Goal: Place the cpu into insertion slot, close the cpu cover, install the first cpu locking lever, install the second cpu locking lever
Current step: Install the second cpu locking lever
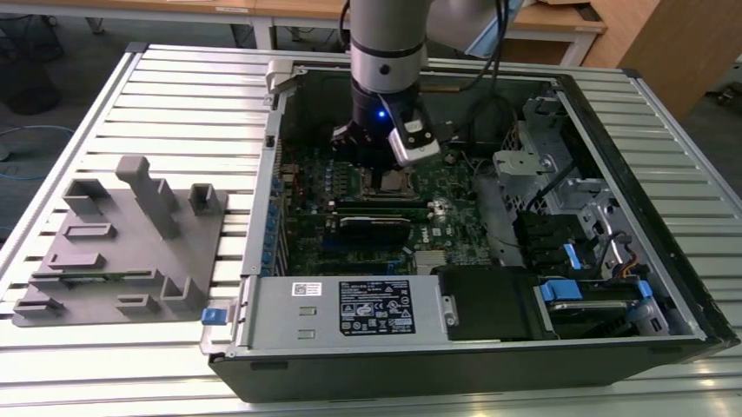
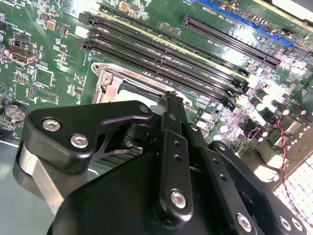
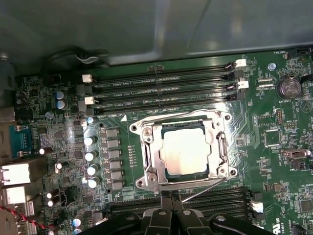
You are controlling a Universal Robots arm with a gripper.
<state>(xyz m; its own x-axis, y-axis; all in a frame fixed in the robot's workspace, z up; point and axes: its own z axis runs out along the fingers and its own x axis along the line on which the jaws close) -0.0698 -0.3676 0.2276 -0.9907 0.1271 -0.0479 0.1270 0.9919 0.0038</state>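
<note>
The cpu [image 3: 186, 151] lies flat in the insertion slot [image 1: 390, 181], its silver top showing through the window of the cpu cover [image 3: 152, 152], which lies down over it. One thin wire locking lever [image 3: 171, 113] runs along the socket side by the memory slots. Another wire lever [image 3: 205, 188] slants up from the opposite side toward my fingertips. My gripper [image 3: 170, 199] is shut, with nothing visibly between its fingers, its tip at that edge of the socket. In the second wrist view the gripper [image 2: 169, 98] hides part of the cover [image 2: 110, 81].
Long black memory slots [image 3: 161, 88] flank the socket on two sides. In the exterior view the open computer case [image 1: 261, 217] rests on a slatted table, with a drive cage [image 1: 545, 174] and cables on the exterior view's right. A grey fixture [image 1: 128, 243] stands on its left.
</note>
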